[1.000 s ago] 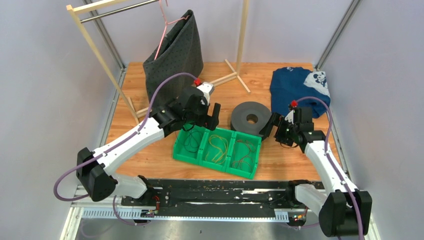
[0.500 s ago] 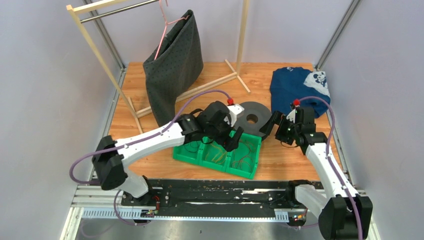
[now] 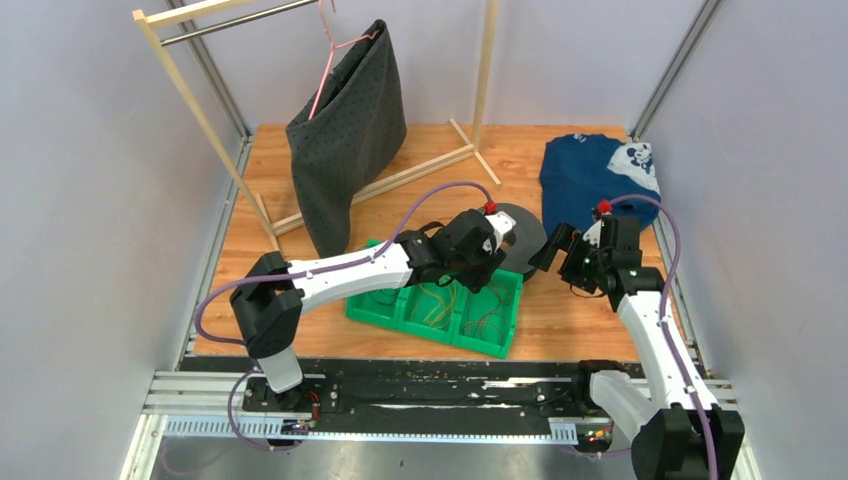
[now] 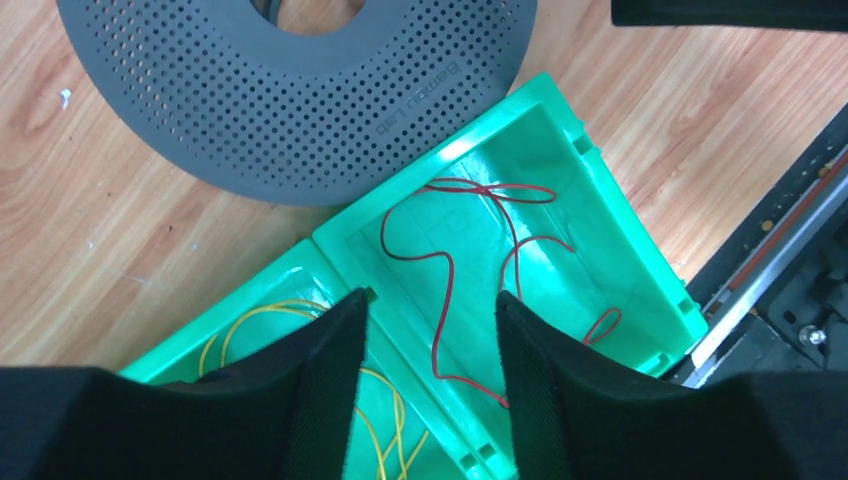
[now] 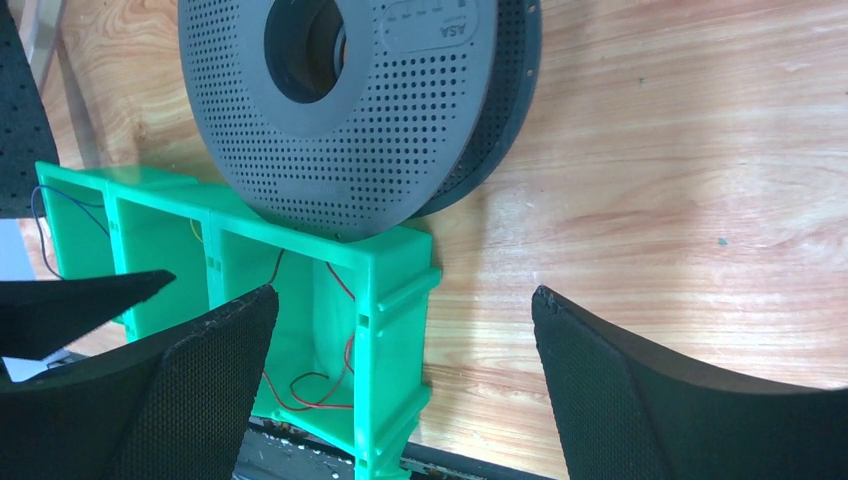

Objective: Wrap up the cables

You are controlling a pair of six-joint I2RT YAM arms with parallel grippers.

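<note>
A green three-compartment bin [image 3: 420, 330] holds the cables. The red-brown cable [image 4: 445, 290] lies loose in the right compartment, the yellow cable [image 4: 385, 400] in the middle one, and the dark cable [image 3: 380, 293] in the left one. My left gripper [image 4: 432, 297] is open and empty, hovering above the divider between the middle and right compartments; it also shows in the top view [image 3: 485, 278]. My right gripper [image 5: 405, 292] is open and empty, beside the bin's right end [image 5: 390, 290] and the grey perforated spool [image 5: 340, 110].
The spool [image 3: 525, 240] lies flat behind the bin's right end, touching it. A wooden rack [image 3: 180, 70] with a grey cloth [image 3: 345, 130] on a pink hanger stands at the back left. A blue shirt [image 3: 590, 170] lies at the back right. A black rail [image 3: 430, 380] runs along the near edge.
My left arm has swung right, from behind the bin's left end to above its right compartments. My right gripper has shifted slightly right.
</note>
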